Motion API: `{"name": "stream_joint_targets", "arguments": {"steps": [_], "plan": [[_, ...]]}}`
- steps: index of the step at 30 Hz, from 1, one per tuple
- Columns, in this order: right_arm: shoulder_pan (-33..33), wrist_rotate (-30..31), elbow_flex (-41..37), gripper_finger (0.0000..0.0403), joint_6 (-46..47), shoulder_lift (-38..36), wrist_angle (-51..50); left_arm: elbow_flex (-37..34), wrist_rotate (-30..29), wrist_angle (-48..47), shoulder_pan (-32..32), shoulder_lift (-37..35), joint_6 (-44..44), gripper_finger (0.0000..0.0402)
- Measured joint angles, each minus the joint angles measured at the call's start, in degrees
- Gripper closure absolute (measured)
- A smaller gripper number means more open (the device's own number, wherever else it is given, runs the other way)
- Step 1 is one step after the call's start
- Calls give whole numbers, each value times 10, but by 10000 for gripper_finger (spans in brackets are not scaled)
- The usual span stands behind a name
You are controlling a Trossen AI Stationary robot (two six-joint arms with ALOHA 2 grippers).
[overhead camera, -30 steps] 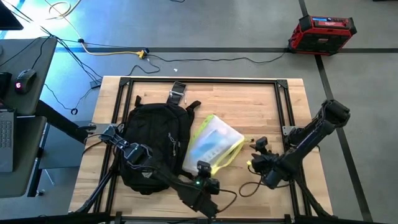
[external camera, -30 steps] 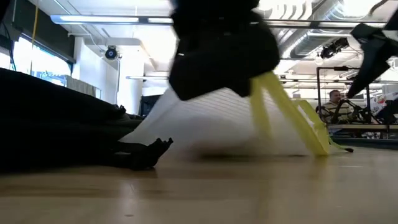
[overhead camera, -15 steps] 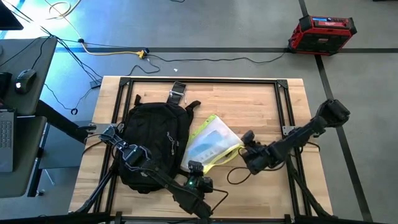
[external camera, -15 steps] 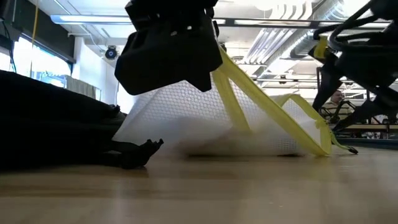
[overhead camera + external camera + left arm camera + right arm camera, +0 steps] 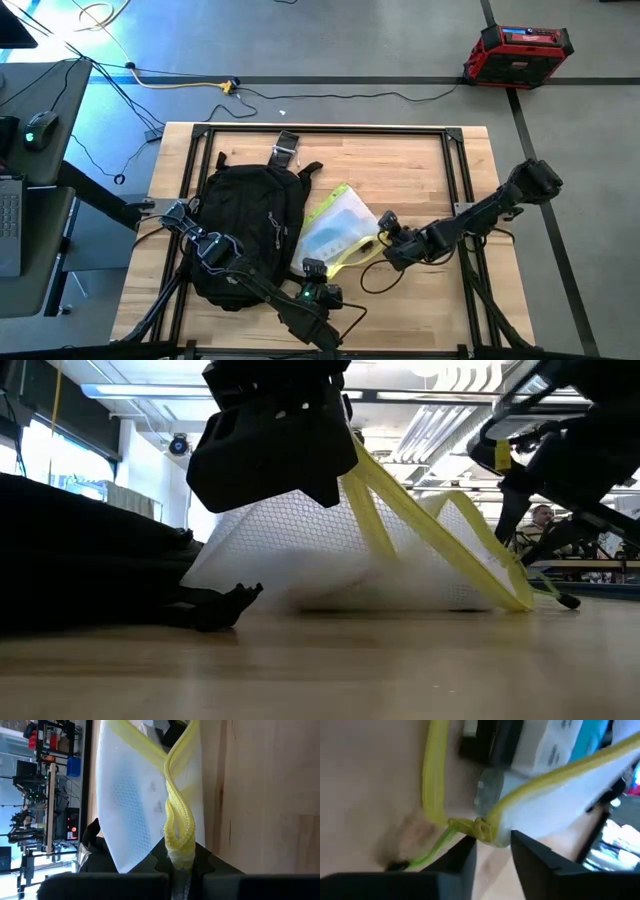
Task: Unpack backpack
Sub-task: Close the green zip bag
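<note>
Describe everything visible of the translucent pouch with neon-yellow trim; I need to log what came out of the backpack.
The pouch is a flat, translucent white mesh-textured bag edged in neon-yellow trim, with a braided yellow cord. Pale boxed items show dimly through it. It lies on the wooden table, just right of the black backpack, one end lifted. The left gripper is shut on the cord. The right gripper straddles the opposite yellow corner, its fingers not fully closed.

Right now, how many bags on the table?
2. The black backpack lies left of centre; the mesh pouch with yellow trim lies right beside it, between both grippers. Nothing else visible.
</note>
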Motion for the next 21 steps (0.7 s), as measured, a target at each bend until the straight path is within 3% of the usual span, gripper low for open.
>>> {"name": "stream_joint_targets", "arguments": {"steps": [5, 9, 15, 21], "plan": [[-1, 10, 0, 391, 51, 2, -9, 0, 1, 0, 0, 0, 0, 401], [16, 8, 6, 399, 190, 2, -38, 0, -25, -1, -4, -1, -12, 401], [90, -24, 57, 401, 442, 2, -198, -1, -114, 0, -13, -37, -58, 401], [165, -28, 141, 402, 606, -28, -339, -1, -148, 0, 3, -100, -70, 401]]}}
